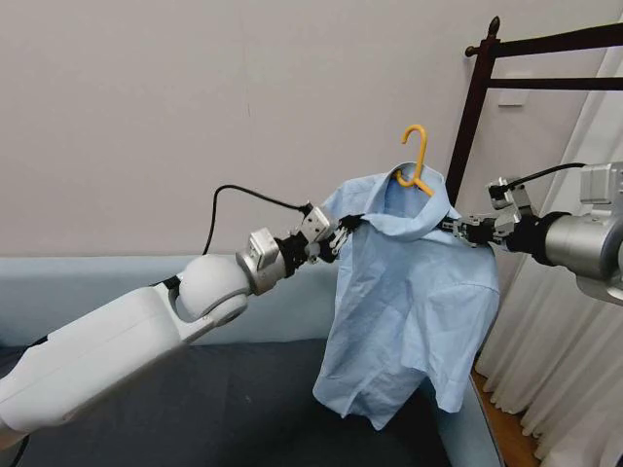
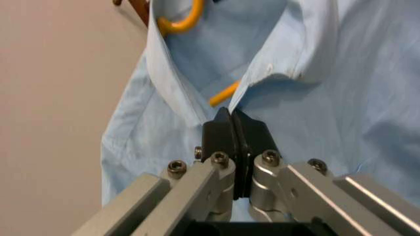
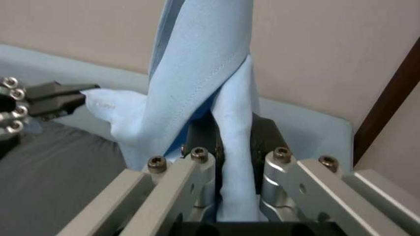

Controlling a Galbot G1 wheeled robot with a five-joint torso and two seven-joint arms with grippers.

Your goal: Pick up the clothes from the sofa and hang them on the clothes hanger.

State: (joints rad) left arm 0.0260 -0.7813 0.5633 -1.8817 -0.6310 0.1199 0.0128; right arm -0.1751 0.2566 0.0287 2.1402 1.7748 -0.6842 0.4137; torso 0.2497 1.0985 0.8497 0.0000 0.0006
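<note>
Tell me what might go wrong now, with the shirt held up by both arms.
1. The left tool pinches only a thin fold of the shirt near its collar; it may slip and drop onto the sofa.
2. The orange hanger has its hook free above the collar; it could tilt and miss the wooden rack.

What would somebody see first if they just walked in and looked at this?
A light blue shirt on an orange hanger hangs in mid-air above the sofa. The left tool and the right tool pinch it near the collar, one on each side. A dark wooden rack stands just behind, by the wall.
</note>
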